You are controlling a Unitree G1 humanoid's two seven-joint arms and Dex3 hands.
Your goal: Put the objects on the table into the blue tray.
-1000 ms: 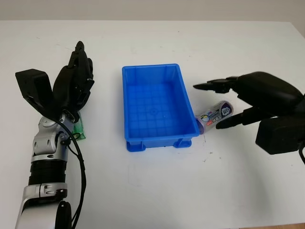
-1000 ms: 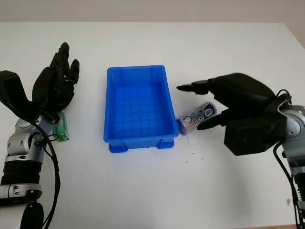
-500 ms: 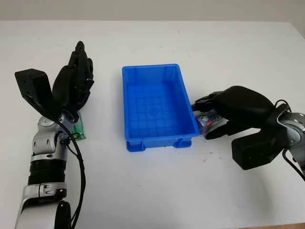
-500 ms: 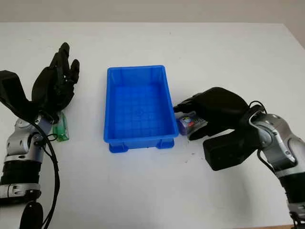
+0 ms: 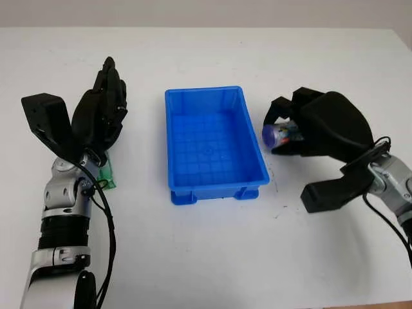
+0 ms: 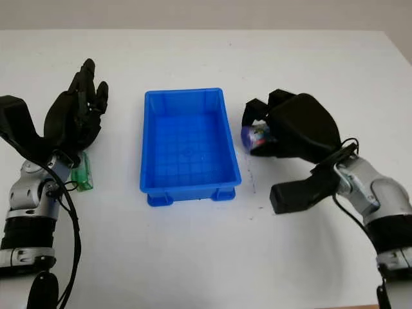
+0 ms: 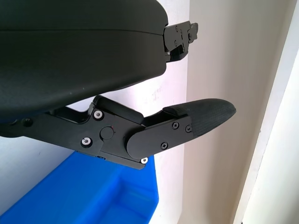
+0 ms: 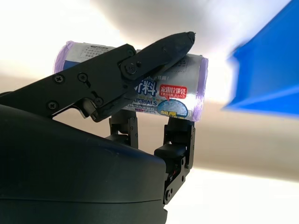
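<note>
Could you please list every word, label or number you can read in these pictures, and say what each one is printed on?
"料": large character on the roll held in the right hand.
"家用垃圾袋": red banner on the roll's label; small, so my reading is unsure.
Other print on the roll: too small to read.
Green item under the left hand: no readable text.
Tray: none.

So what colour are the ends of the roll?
Purple ends on the roll, best in the right wrist view.

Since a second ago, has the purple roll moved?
Yes. The purple roll, then lying on the table by the blue tray's near right corner, is now gripped in the right hand, lifted beside the tray's right wall.
</note>
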